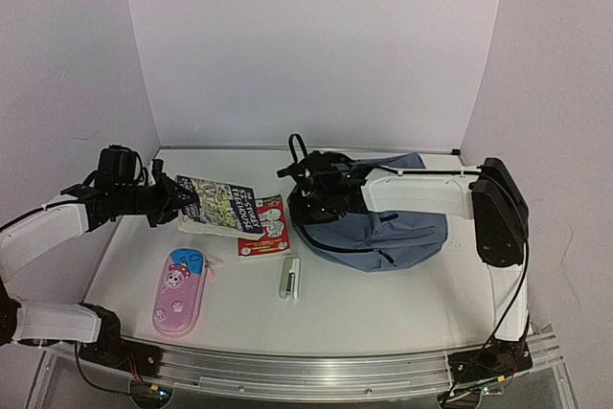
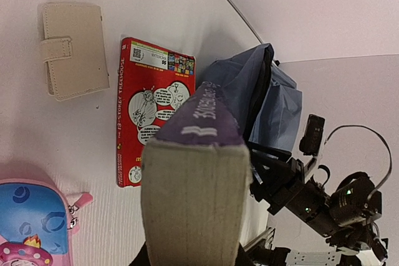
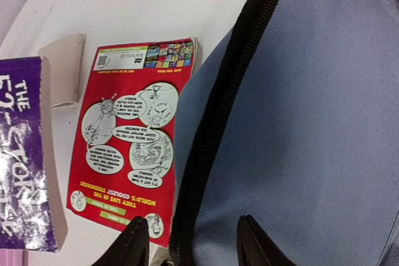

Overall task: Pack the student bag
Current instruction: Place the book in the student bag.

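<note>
The slate-blue student bag point(image 1: 402, 232) lies at the right middle of the table, its black zipper edge point(image 3: 215, 129) facing left. My right gripper point(image 1: 311, 200) is open, its fingertips point(image 3: 134, 241) astride that zipper edge point(image 3: 193, 247), low over the fabric. My left gripper point(image 1: 168, 201) is shut on a thick purple-spined book point(image 1: 222, 206), held above the table left of the bag; its page block point(image 2: 196, 197) fills the left wrist view and hides the fingers. A red book point(image 1: 264, 227) lies flat between this book and the bag, and also shows in both wrist views point(image 2: 149, 113) point(image 3: 128, 141).
A beige wallet point(image 1: 289, 278) lies in front of the red book. A pink-and-blue cartoon pencil case point(image 1: 180, 291) lies at the front left. White walls close the back and both sides of the table point(image 1: 383, 308).
</note>
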{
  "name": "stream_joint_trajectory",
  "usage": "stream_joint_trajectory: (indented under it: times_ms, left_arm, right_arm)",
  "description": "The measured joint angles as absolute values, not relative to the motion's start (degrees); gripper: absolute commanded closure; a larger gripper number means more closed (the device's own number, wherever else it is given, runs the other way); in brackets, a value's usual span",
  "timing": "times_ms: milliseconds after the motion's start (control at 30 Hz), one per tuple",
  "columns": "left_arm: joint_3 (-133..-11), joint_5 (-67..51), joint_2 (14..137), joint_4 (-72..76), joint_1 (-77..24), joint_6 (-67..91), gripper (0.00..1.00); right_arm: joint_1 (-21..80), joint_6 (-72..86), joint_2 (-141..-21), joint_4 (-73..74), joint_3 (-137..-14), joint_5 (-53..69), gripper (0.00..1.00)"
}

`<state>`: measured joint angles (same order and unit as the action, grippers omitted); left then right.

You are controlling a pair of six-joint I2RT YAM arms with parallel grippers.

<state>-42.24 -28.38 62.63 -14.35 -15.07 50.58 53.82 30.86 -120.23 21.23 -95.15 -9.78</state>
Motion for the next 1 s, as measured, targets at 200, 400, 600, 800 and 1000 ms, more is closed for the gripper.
stream_joint_trajectory:
  times_ms: [200,400,600,800,1000]
  left_arm:
    - [-41.45,-28.41,62.19,-14.33,-15.07,50.45,1.00]
    - [-41.41,-28.49,62.19,-14.29,-15.07,50.41,1.00]
    - [-40.87,-28.51,61.79,-14.25,-15.07,50.44,1.00]
    - [-40.42,-28.52,60.91,-14.35,-15.07,50.57,1.00]
    - [-40.42,-29.16,60.06,-14.33,-15.07,50.43,1.00]
  right_arm:
    - [52.37,31.52,-120.97,21.43,-95.64,-9.32,0.83]
    - [52.08,31.66,-120.97,21.44,-95.66,-8.92,0.97]
    - [51.02,31.86,-120.79,18.46,-93.60,-4.95,1.00]
    - [49.40,32.49,-118.62,16.23,-89.63,-3.44,1.00]
    - [48.70,32.79,-112.43,15.89,-86.57,-4.98,1.00]
